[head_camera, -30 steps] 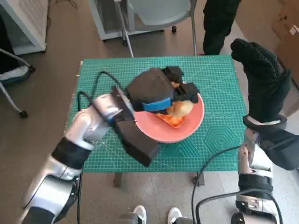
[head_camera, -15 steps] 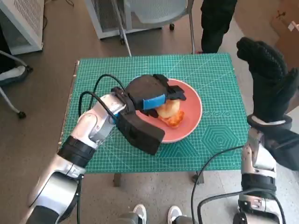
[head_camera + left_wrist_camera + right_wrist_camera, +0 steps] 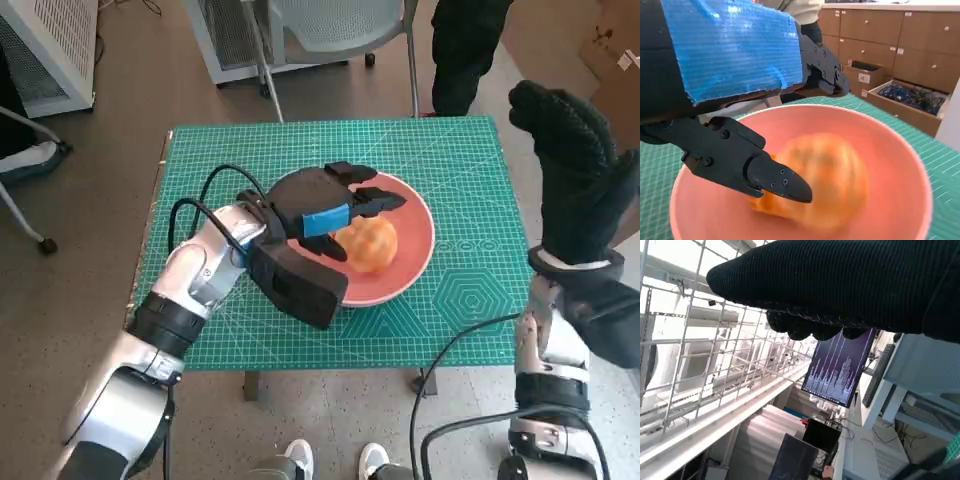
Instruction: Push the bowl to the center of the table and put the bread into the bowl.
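A small counter covered by a green grid-printed cutting mat (image 3: 460, 200) fills the middle of the head view, with grey floor around it, a chair at the top edge and a person's dark trouser legs at the upper right.

The black fingers (image 3: 378, 200) of the left hand (image 3: 320, 205), its back wrapped in blue tape, are spread apart above the round orange-gold bread roll (image 3: 366, 243). In the left wrist view one finger hangs in front of the roll at lower centre and another reaches past the far rim at upper centre; nothing is gripped between them. Whether the lower finger brushes the roll cannot be told, because the roll is blurred there.

The roll lies inside the shallow pink plastic bowl (image 3: 418, 258), at about the bowl's middle. The bowl sits near the middle of the counter, just right of centre in the head view.

The right hand (image 3: 572, 170), in a black knitted glove, is raised at the right edge of the head view, off the counter and apart from everything. It holds nothing and its fingers look loosely extended.

Judged from this, both parts of the task appear done: bowl roughly centred, bread in it. What seems left is lifting the left hand clear.
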